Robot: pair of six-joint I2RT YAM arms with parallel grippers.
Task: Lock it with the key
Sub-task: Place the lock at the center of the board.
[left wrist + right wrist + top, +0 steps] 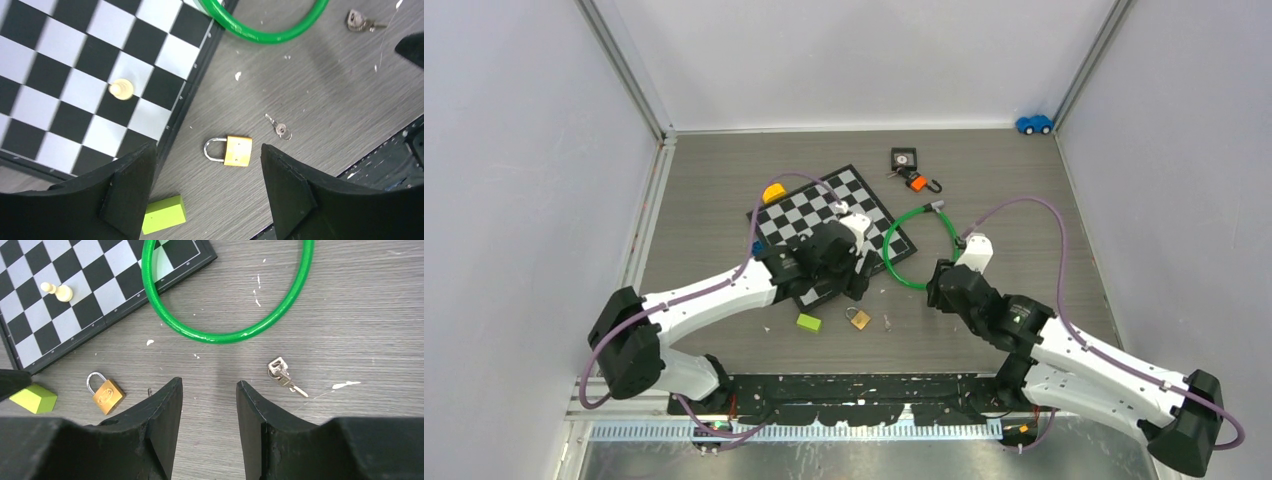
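Brass padlock (237,150) on its side on the grey desk (325,90), low centre of the left wrist view, sits framed between my left jaws, which stand wide apart and hold nothing. A small key (280,128) lies just right of it, not touching, its teeth too small to read. A key bunch (282,375) lies right of centre in the right wrist view, above my right jaws, which are half open and empty. From above, my arms hide that bunch and part of the chessboard (864,195), which carries one pale pawn (121,89). A green cable loop (220,335) overlaps the board's corner.
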